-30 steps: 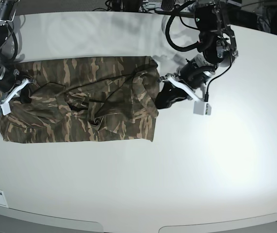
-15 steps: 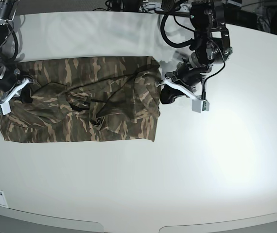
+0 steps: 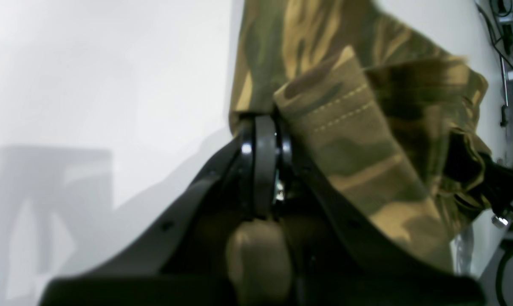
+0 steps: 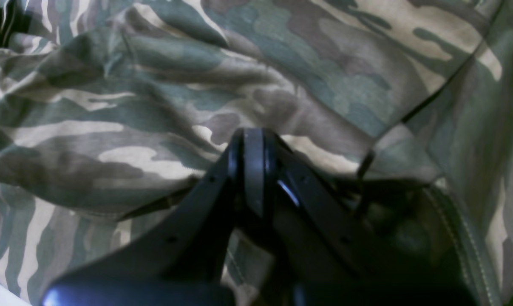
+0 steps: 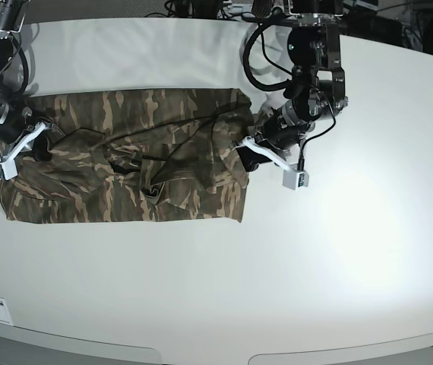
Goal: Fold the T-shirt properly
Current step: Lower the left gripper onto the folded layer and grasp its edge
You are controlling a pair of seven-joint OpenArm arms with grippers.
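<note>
Looking first at the near side of the white table, we see only bare surface. Farther in, the T-shirt lies as a wide camouflage band, already folded at least once lengthwise, with its near edge quite straight but its middle wrinkled and bunched.

At the shirt's end on our left arm's side, our left gripper has its jaws pressed together on a stitched hem of the cloth, and this hem rises a little from the table. At the other end, our right gripper is held well above the table, its jaws also pressed together; it seems to pinch a fold of the shirt, though the cloth between the tips is hard to see.

We judge that the task is about halfway. The long fold is made, but the ends are not yet brought over each other, and the wrinkles in the middle need smoothing.
</note>
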